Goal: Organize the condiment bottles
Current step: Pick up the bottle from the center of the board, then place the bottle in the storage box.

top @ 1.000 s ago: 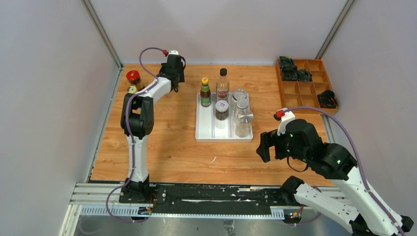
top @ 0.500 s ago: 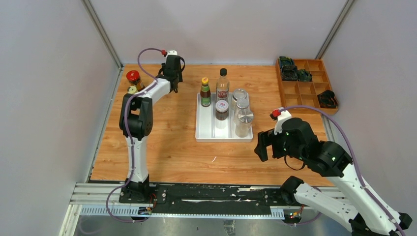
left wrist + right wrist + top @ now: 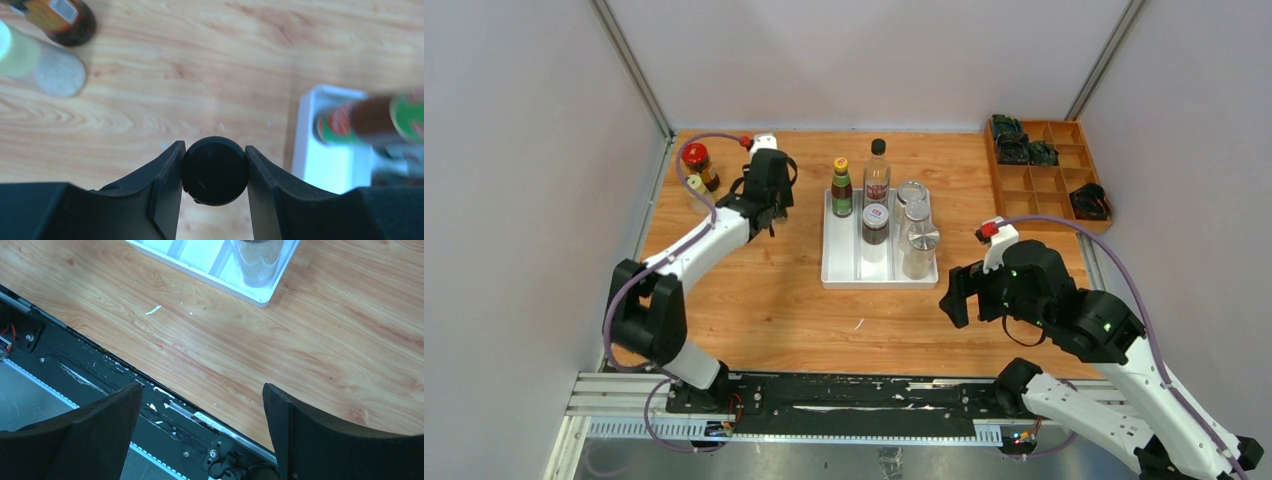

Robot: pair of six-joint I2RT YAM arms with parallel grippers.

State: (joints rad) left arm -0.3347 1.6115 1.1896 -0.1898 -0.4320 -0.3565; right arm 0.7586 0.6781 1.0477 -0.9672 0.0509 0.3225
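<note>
Three silver-lidded jars (image 3: 915, 213) in white tray (image 3: 844, 272)

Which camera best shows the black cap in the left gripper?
Left wrist: the black cap sits clamped in the left gripper, seen end-on. In top external the gripper hides it; right wrist shows none of it.

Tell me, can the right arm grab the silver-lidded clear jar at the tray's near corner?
Probably yes: the right gripper is open, with only bare wooden table between it and that silver-lidded clear jar.
</note>
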